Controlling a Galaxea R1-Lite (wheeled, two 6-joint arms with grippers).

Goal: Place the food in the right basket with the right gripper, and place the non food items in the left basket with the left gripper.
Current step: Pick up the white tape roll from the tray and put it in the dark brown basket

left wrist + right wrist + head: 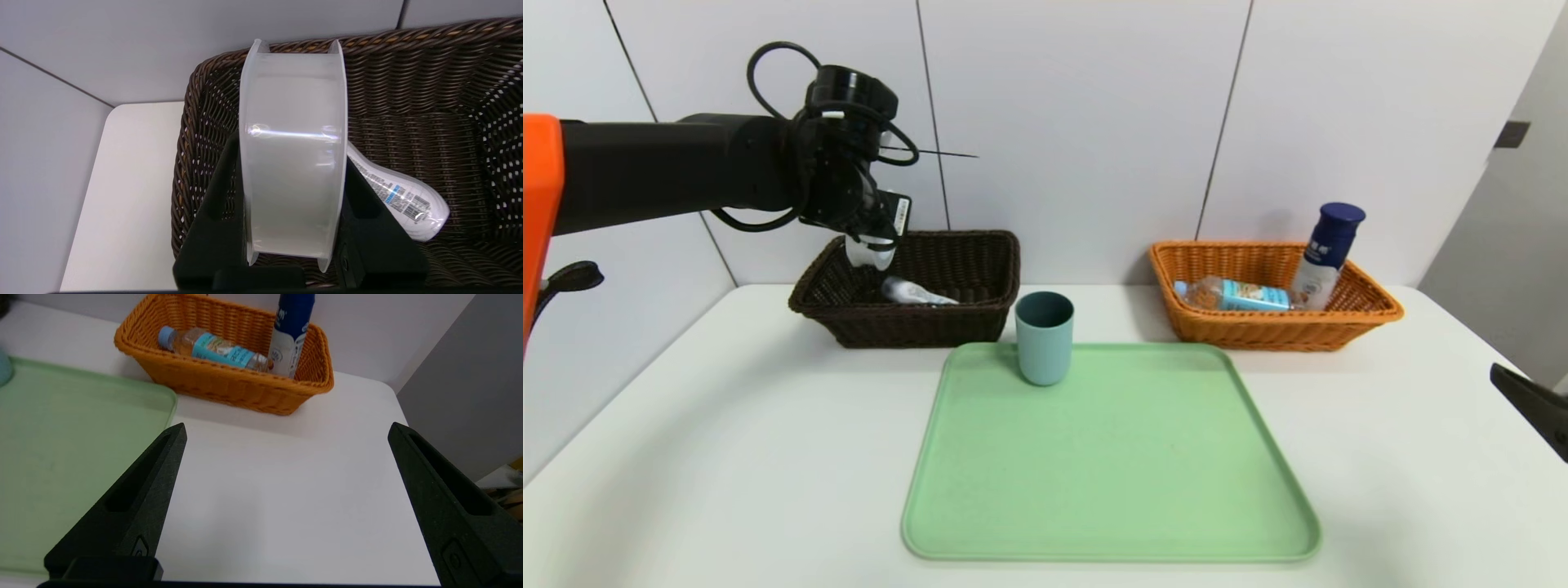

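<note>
Brown woven basket: below my left gripper, clamped on round white plastic case.
Inside: slim white bottle.
Right gripper: wide open, empty.

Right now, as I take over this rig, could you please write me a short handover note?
Left gripper: shut on the round white case, held over the dark brown basket.
Right gripper: fingers open, empty, raised over the table's right side.
Done: slim white bottle lies in the dark brown basket; water bottle and navy-capped bottle are in the orange basket.
Left: release the case into the dark brown basket, then move the teal cup off the green tray into it.
</note>
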